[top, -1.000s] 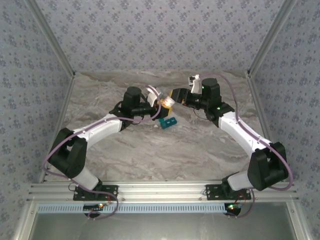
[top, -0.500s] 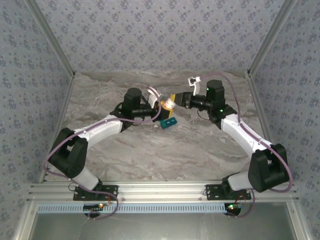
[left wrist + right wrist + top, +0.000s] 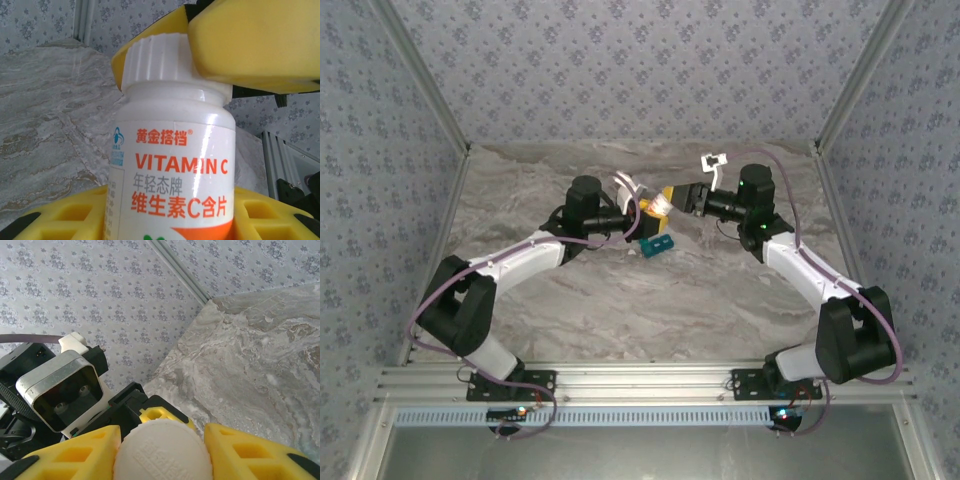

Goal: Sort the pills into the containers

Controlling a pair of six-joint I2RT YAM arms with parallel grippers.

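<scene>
A white vitamin C bottle (image 3: 172,165) is held up above the table with my left gripper (image 3: 170,212) shut on its body, yellow fingers (image 3: 65,215) at both sides. Its white ribbed cap (image 3: 162,452) sits on the bottle's neck. My right gripper (image 3: 162,450) is open around that cap, with its fingers (image 3: 245,450) close on either side and a thin gap at the right one. From above, both grippers meet at the bottle (image 3: 650,208). The teal pill box (image 3: 656,243) lies on the table just below them. The pills are out of view.
The marble table (image 3: 650,300) stretches in front of the arms and ends at patterned walls behind and at both sides. The left wrist's camera housing (image 3: 60,390) faces the right gripper at close range.
The right wrist has turned about the cap and drawn slightly to the right, and its jaws have narrowed around the cap. The left arm and the bottle have stayed put.
</scene>
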